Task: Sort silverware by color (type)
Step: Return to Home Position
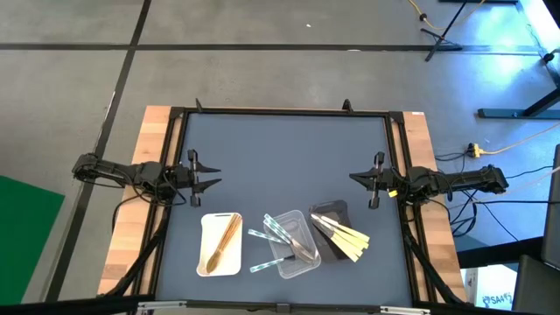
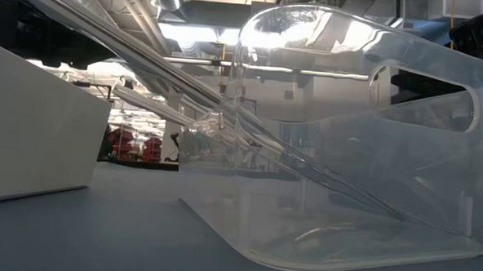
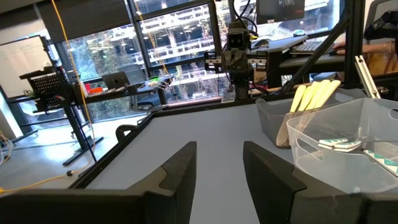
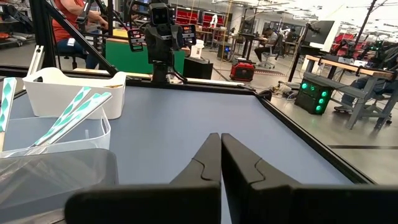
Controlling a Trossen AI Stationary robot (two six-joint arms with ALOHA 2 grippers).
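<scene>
Fingers (image 3: 180, 168) of left gripper (image 1: 210, 176) spread, empty; right gripper (image 1: 357, 178) closed on nothing. Both sit at the table's sides. Silverware: wooden pieces (image 1: 223, 241) in white tray (image 1: 206, 262), teal-and-white-handled pieces (image 1: 282, 232) in clear tray (image 1: 297, 267), yellow knives (image 1: 346, 238) in black tray (image 1: 331, 210). Judged light, thin, slippery; grip mid-handle.

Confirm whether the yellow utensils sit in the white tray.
No, the yellow utensils lie in the black tray, while the white tray holds brown wooden ones.
</scene>
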